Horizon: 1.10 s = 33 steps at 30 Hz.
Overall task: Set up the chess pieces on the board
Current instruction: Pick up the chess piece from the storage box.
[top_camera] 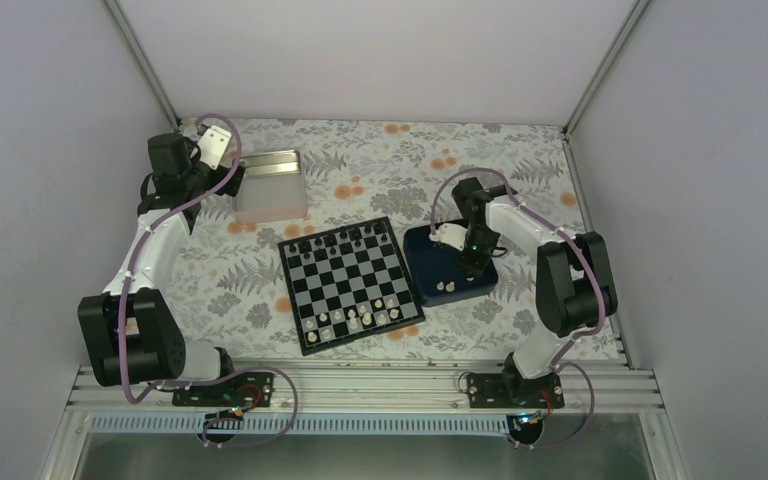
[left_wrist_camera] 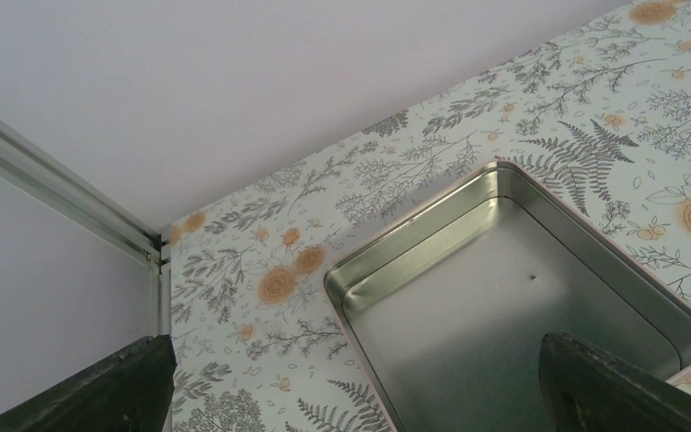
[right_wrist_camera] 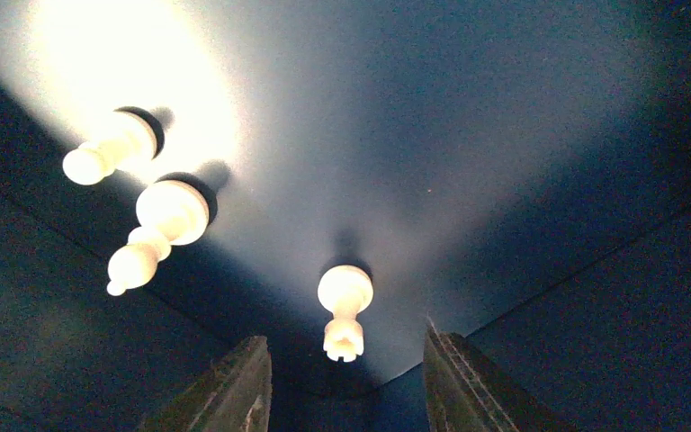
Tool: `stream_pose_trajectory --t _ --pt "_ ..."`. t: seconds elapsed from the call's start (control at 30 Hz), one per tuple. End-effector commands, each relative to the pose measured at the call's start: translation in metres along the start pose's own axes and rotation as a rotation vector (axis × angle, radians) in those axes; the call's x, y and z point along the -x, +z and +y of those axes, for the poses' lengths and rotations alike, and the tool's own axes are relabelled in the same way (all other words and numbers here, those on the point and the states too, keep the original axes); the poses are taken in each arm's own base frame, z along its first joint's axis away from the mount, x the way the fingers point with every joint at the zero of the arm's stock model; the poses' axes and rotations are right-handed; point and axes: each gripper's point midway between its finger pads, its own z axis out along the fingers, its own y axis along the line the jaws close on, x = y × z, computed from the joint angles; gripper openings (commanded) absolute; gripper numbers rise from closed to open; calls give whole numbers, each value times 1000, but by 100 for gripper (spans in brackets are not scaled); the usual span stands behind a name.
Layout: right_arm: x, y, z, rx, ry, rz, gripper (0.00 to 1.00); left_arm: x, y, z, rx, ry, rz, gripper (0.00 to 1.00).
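The board (top_camera: 352,280) lies mid-table, with white chess pieces (top_camera: 355,320) along its near rows and black ones (top_camera: 340,238) along the far row. Further white pieces (top_camera: 447,286) stand in the dark blue tray (top_camera: 425,255) to its right. My right gripper (top_camera: 475,268) hangs over that tray. In the right wrist view it (right_wrist_camera: 346,387) is open, and a white rook (right_wrist_camera: 345,310) stands just beyond the gap, touching neither finger (right_wrist_camera: 234,387). Two other white pieces (right_wrist_camera: 157,229) stand further left. My left gripper (left_wrist_camera: 351,396) is open and empty above the tin.
A silver tin (top_camera: 272,185) sits at the back left, and the left wrist view shows the tin (left_wrist_camera: 504,297) with nothing in it. The enclosure's walls and frame posts stand close behind it. A floral cloth (top_camera: 520,170) covers the table.
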Motion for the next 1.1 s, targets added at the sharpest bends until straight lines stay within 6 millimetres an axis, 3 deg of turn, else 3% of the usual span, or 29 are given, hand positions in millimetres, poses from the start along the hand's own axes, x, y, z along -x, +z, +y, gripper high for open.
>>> stream_pose_trajectory --t 0.0,0.37,0.57,0.83,1.07 --pt "-8 10 0 9 2 31 45 9 -1 5 6 8 -30 100" --pt "-16 23 1 36 18 54 44 8 1 5 4 6 -26 100" --pt "-6 22 -3 26 9 10 24 9 -1 5 9 7 -26 100" --pt "-6 7 -2 13 9 -13 10 10 -2 5 11 8 -30 100" --pt "3 -36 -5 -55 0 -69 8 13 -5 6 11 7 -36 100"
